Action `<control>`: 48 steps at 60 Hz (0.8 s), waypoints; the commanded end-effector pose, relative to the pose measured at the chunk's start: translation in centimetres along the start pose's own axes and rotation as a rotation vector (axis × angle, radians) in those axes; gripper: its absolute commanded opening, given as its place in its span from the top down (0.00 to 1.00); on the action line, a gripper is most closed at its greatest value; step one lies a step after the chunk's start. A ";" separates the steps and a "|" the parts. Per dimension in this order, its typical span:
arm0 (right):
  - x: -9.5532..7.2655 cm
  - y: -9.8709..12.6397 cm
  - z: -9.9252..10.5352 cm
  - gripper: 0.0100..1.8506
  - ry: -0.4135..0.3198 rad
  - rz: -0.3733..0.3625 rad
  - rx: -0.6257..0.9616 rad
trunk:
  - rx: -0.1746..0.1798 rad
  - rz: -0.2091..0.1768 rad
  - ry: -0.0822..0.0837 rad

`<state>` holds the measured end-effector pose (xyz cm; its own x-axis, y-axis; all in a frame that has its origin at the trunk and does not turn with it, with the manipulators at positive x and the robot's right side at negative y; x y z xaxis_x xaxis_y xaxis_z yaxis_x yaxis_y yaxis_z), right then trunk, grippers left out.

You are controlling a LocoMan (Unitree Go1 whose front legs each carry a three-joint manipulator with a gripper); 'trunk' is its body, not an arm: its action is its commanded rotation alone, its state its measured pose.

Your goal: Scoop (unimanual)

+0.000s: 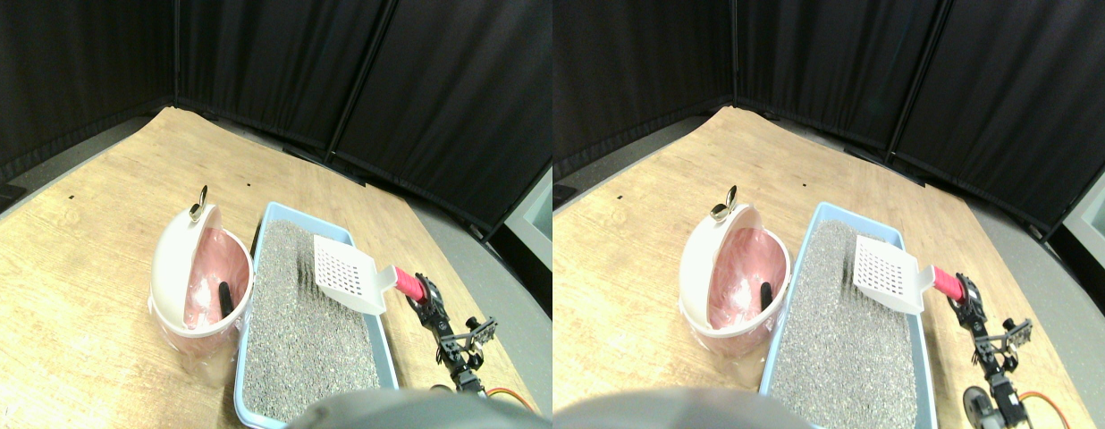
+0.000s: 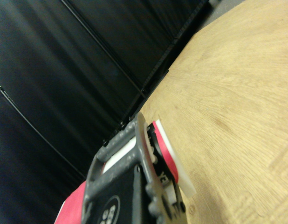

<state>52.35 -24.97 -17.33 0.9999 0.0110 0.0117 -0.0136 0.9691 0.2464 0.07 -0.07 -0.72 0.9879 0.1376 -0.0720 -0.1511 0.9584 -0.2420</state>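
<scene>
White and slotted, the litter scoop (image 1: 349,273) is seen raised above the grey litter in the pale blue tray (image 1: 245,353), its red-wrapped handle (image 1: 410,287) clenched in the right tool (image 1: 425,295). A pink-lined bin (image 1: 202,279) is set beside the tray on the wooden tabletop (image 1: 70,295).

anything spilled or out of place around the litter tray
Nothing stands out. The grey litter stays inside the blue tray, with none visible on the wooden tabletop. The pink-lined bin stands upright beside the tray, lid tipped open. The right gripper holds the white scoop by its red handle above the litter.
</scene>
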 end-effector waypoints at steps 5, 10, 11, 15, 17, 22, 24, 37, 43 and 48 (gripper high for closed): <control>-0.2 0.1 -0.9 0.97 0.008 0.042 0.047 | -0.003 0.019 -0.003; -0.3 0.0 -1.5 0.97 0.031 0.044 0.080 | -0.004 0.022 -0.001; -0.3 0.0 -1.7 0.97 0.035 0.032 0.082 | -0.005 0.023 0.000; -0.4 0.0 -2.0 0.97 0.041 0.033 0.093 | -0.004 0.024 0.000; -0.4 0.0 -2.1 0.97 0.042 0.033 0.092 | -0.004 0.024 0.003; -0.4 -0.2 -2.4 0.97 0.055 0.038 0.108 | -0.004 0.024 0.003; -0.3 -0.4 -2.6 0.97 0.060 0.027 0.103 | -0.005 0.025 0.004; -0.7 -0.7 -4.1 0.97 0.108 0.024 0.121 | -0.008 0.034 0.004; -1.1 -0.5 -4.7 0.97 0.156 0.000 0.138 | -0.010 0.034 0.004; -1.4 -0.5 -5.1 0.97 0.193 -0.022 0.133 | -0.011 0.036 0.003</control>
<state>51.12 -24.59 -22.67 0.9838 0.0507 -0.1720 0.0194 0.9236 0.3828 -0.13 -0.19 -0.65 0.9844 0.1575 -0.0780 -0.1719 0.9549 -0.2422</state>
